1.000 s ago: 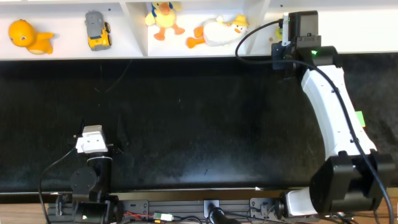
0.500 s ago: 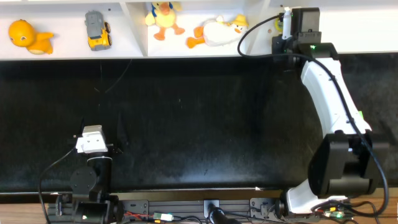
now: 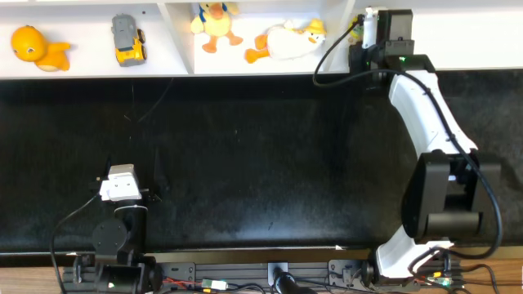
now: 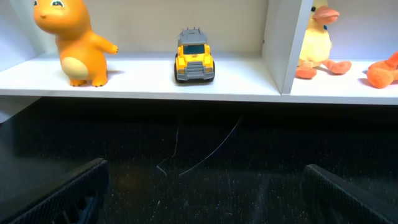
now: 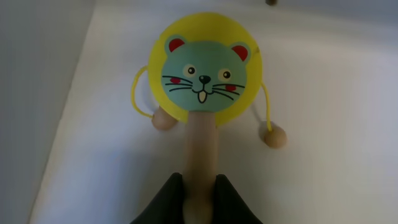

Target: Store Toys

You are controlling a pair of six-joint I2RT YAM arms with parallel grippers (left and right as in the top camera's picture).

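Placing step: the right pincer [image 5: 199, 190] pinches the wooden handle of the rattle drum [image 5: 205, 74], low over the shelf [image 5: 348, 106] floor in its right compartment, beside the divider. Next, likely: release, then back straight out. The left pincer [image 4: 202, 174] is spread.

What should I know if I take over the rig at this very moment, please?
Right tool: shut on the handle of the rattle drum, held inside the shelf's right compartment.
Left tool: open, empty, well above the black table.
Done: orange figure and yellow truck in the left compartment; yellow duck and white duck in the middle one.
Left: probably just release the drum and withdraw.
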